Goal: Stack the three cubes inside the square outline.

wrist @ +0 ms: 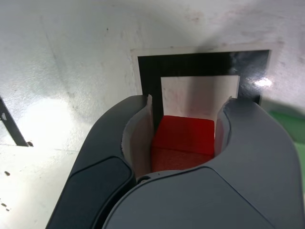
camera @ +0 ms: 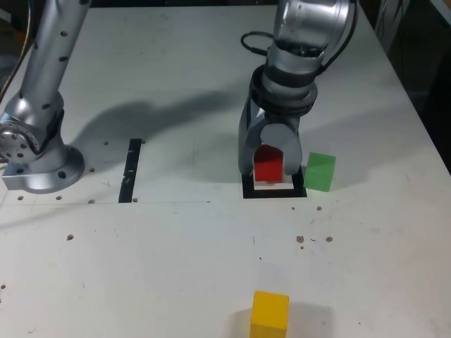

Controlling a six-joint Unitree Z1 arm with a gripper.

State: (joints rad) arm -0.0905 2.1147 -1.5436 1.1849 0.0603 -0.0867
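My gripper (camera: 269, 173) is shut on the red cube (camera: 268, 164), which sits between the two grey fingers (wrist: 143, 129) directly over the square outline (camera: 273, 192). The wrist view shows the red cube (wrist: 183, 140) low over the outline's white centre, with the black frame (wrist: 200, 64) beyond it. Whether the cube touches the table I cannot tell. The green cube (camera: 320, 171) stands just outside the outline on the exterior view's right, close to one finger. The yellow cube (camera: 270, 313) rests alone near the table's front edge.
A narrow black tape strip (camera: 130, 169) lies on the white table toward the exterior view's left. The arm's silver base (camera: 39, 158) is bolted at the far left. Small screw holes dot the tabletop.
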